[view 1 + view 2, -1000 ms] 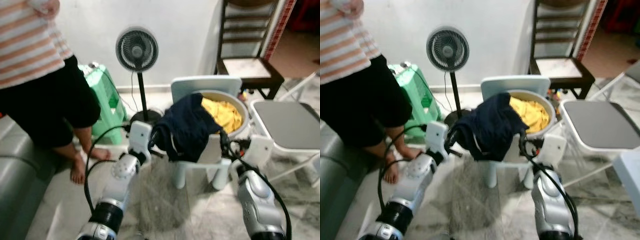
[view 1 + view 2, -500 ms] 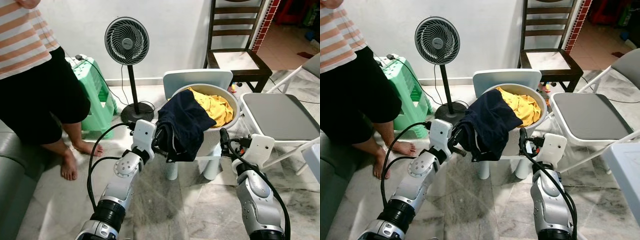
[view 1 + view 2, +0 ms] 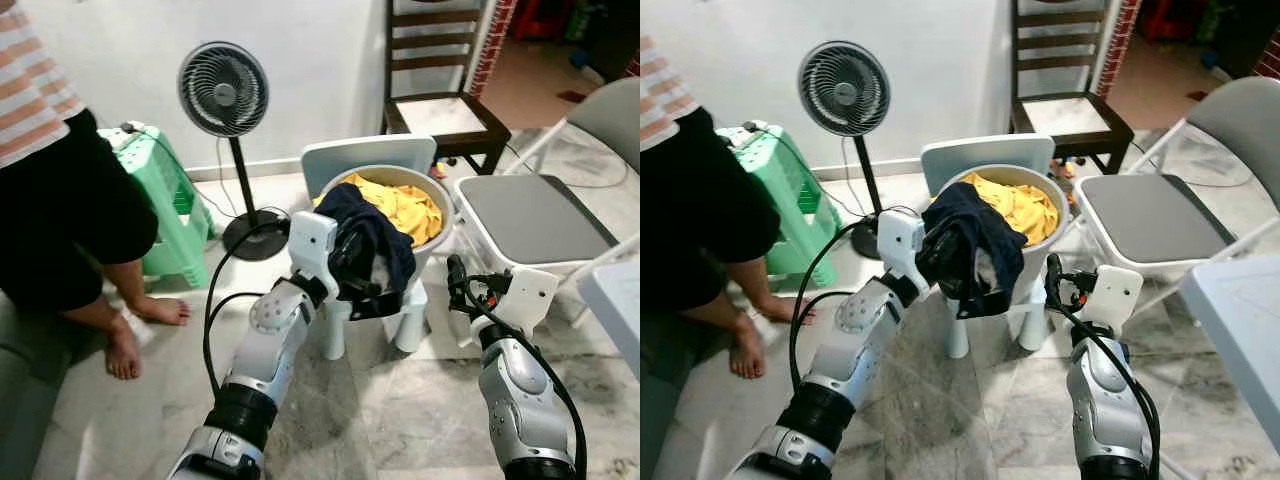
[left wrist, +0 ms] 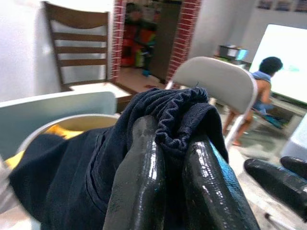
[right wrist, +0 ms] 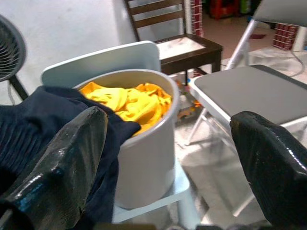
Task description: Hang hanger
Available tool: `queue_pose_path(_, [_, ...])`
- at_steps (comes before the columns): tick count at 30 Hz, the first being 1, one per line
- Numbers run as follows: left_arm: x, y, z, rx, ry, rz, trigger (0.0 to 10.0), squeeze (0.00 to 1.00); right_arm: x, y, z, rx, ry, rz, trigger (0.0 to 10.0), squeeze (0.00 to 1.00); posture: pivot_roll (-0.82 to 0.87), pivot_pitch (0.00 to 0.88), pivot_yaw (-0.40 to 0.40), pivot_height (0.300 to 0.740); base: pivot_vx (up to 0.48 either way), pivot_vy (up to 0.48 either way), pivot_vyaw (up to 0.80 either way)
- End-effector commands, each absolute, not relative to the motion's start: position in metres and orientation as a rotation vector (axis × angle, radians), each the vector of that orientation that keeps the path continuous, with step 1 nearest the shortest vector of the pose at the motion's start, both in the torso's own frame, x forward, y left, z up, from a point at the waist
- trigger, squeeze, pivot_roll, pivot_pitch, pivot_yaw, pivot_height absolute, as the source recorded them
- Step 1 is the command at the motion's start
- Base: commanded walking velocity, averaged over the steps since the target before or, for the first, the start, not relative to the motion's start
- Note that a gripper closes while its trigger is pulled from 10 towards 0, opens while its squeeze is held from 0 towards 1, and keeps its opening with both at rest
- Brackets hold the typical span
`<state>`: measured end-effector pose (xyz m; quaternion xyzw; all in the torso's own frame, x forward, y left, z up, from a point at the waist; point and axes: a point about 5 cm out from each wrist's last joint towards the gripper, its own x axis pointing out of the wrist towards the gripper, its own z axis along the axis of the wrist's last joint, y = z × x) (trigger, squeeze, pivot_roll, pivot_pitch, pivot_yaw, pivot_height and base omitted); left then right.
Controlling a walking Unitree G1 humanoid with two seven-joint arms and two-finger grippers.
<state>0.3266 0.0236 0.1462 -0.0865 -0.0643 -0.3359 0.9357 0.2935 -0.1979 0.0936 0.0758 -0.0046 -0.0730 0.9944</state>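
A dark navy garment (image 3: 375,250) hangs bunched from my left gripper (image 3: 345,272), which is shut on a fold of it just in front of the grey bucket (image 3: 425,240). In the left wrist view the cloth (image 4: 177,112) is pinched between both black fingers (image 4: 141,182). Yellow clothes (image 3: 405,205) fill the bucket, which stands on a small white chair (image 3: 368,155). My right gripper (image 3: 458,285) is open to the right of the bucket, holding nothing; its fingers (image 5: 62,167) stand wide apart facing the bucket (image 5: 144,158).
A person (image 3: 60,200) stands barefoot at the left beside a green stool (image 3: 160,195) and a standing fan (image 3: 223,90). A wooden chair (image 3: 440,110) is behind the bucket, a grey folding chair (image 3: 530,205) to its right, and a white table corner (image 3: 615,300) at far right.
The camera has shifted. My left gripper has raised the navy garment off the bucket's rim and it now hangs bunched. The right gripper stays open beside the bucket.
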Motion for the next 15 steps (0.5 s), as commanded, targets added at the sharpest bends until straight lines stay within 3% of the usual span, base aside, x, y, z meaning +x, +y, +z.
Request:
queue_pose_path(1, [0.328, 0.021, 0.154, -0.155, -0.157, -0.713, 10.0, 0.0, 0.296, -0.198, 0.098, 0.155, -0.023, -0.151, 10.0, 0.0, -0.04, 0.089, 0.029, 0.74, 0.0, 0.0, -0.8])
queue_pose_path(11, [0.324, 0.026, 0.15, -0.142, -0.164, -0.768, 10.0, 0.0, 0.296, -0.198, 0.098, 0.152, -0.023, -0.149, 10.0, 0.0, -0.04, 0.09, 0.028, 0.74, 0.0, 0.0, -0.8])
queue_pose_path(15, [0.326, 0.039, 0.124, -0.077, -0.055, -0.669, 10.0, 0.0, 0.296, -0.198, 0.099, 0.151, -0.023, -0.15, 10.0, 0.0, -0.04, 0.095, 0.03, 0.74, 0.0, 0.0, -0.8])
